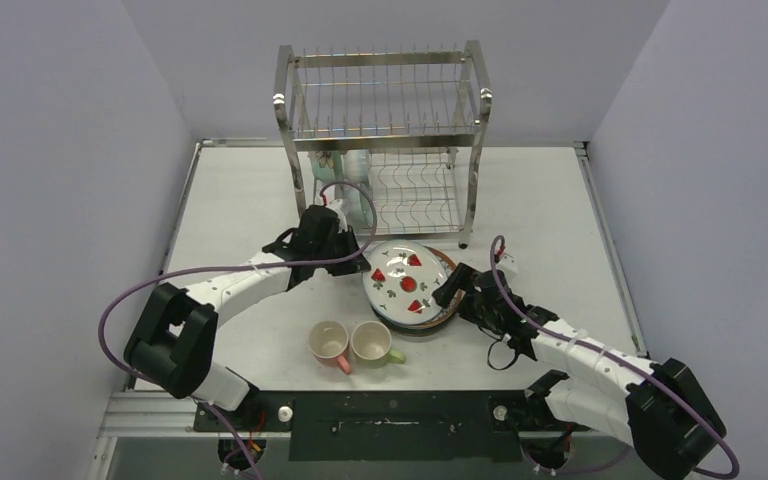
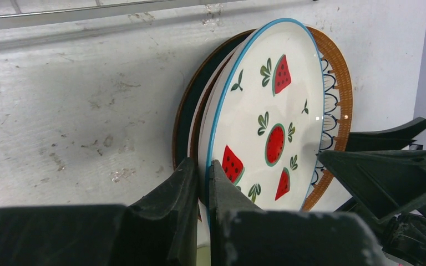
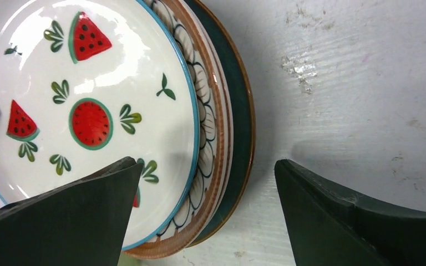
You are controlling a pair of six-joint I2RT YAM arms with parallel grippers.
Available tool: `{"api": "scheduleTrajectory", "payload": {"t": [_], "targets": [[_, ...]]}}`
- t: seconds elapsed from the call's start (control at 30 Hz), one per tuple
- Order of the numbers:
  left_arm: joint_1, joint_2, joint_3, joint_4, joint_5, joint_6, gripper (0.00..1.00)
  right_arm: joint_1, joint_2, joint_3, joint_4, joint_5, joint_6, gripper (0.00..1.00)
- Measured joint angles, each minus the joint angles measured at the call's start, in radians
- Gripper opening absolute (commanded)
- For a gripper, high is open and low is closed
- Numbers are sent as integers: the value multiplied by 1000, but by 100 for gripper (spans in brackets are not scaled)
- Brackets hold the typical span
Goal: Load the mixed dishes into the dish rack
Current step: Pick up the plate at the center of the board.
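Grey-walled bay, white scuffed surface, top view. Round white ceramic plate with red watermelon motifs lies on brown-rimmed petal-pattern plate at centre. Tall steel wire dish rack stands at 12 o'clock from it. Left gripper: jaws pinched on white plate's rim at 9 o'clock. Right gripper: jaws wide apart, straddling stack edge at 3 o'clock, holding nothing. Judged: lift belongs to left arm, carry toward 12 o'clock, plate turned edge-on to slots.

Fruit-print plate tops stack mid-table. Left gripper at its left rim, right gripper at right rim. Pink mug and green mug in front, dish rack behind.
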Motion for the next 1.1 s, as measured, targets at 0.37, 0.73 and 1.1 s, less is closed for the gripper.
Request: {"api": "scheduleTrajectory", "payload": {"t": [0.37,0.73,1.1], "targets": [[42,-124,-39,-69,-47,10,0,0,-151,152,-185,23,-62,93],[117,-213,-127,-72,-21,0,0,6,-39,252,-141,-63,-88,87],[138,-240,-196,-20,13,-29,0,23,153,252,-41,-130,-81,85]]}}
